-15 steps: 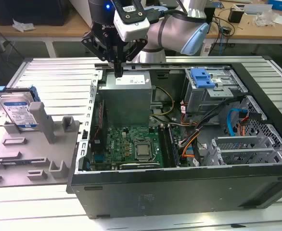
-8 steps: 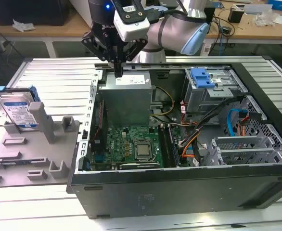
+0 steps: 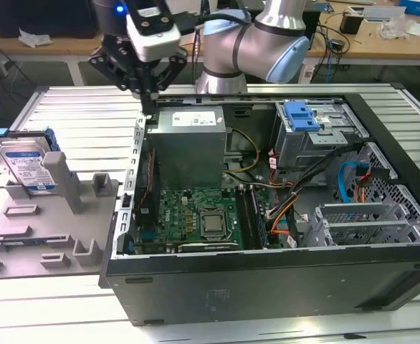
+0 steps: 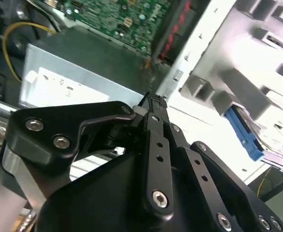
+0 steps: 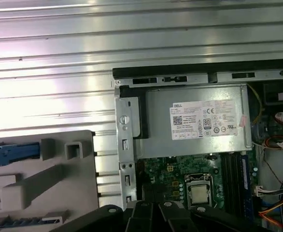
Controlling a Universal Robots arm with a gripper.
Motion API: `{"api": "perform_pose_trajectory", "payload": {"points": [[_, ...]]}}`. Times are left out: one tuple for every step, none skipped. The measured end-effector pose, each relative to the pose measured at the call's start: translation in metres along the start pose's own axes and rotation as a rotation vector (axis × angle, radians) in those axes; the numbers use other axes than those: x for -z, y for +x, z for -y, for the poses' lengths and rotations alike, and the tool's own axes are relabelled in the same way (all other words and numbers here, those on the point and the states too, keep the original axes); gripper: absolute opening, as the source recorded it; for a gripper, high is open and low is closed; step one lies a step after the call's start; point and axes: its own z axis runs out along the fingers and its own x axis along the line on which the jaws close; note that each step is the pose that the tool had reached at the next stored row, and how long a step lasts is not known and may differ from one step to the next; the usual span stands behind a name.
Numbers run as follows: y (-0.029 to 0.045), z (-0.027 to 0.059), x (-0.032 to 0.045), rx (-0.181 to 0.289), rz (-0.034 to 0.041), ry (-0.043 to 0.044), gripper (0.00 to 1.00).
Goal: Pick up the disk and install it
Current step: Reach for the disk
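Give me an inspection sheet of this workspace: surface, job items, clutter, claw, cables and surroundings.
Surface: ribbed metal table, carrying a grey holder and an open computer case.
Job's things: disk stands on edge in the grey holder, apart from the claw.
Clutter: nothing seen.
Grippers: claw shut, empty, above the case's corner by the power supply.
Cables: orange, blue and yellow cables inside the case.
Surroundings: workbenches behind the arm.

Bright o'head light; glare on table (image 3: 67,107); case (image 3: 267,287) interior dim.

Exterior view oblique; wrist views nearer, sharing power supply (image 3: 191,143) (image 4: 74,82) (image 5: 194,121).
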Motion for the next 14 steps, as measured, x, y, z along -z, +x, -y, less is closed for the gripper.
{"api": "perform_pose_trajectory", "payload": {"points": [[0.0048,0.0002,0.0001,0.0,-0.0004,0.0001,0.11],[0.0084,0.0003,0.0002,0.0,-0.0006,0.0001,0.11],[0.0146,0.0006,0.0003,0.001,-0.001,0.0,0.11],[0.0205,0.0008,0.0004,0.001,-0.0013,0.0001,0.11],[0.0261,0.001,0.0005,0.001,-0.0015,0.0,0.11],[0.0298,0.0012,0.0007,0.002,-0.0017,0.0001,0.11],[0.0374,0.0012,0.0008,0.002,-0.0018,0.0001,0.11],[0.0464,0.0009,0.0008,0.002,-0.0018,-0.0001,0.11],[0.0505,0.0007,0.0009,0.002,-0.0018,-0.0002,0.11],[0.0552,0.0002,0.0009,0.002,-0.0018,-0.0002,0.11],[0.0614,-0.0004,0.0009,0.002,-0.0018,-0.0002,0.11],[0.0659,-0.0008,0.0009,0.002,-0.0019,-0.0002,0.11],[0.0798,-0.0024,0.0009,0.002,-0.0018,-0.0004,0.11],[0.0876,-0.0033,0.0008,0.002,-0.0018,-0.0004,0.11]]}}
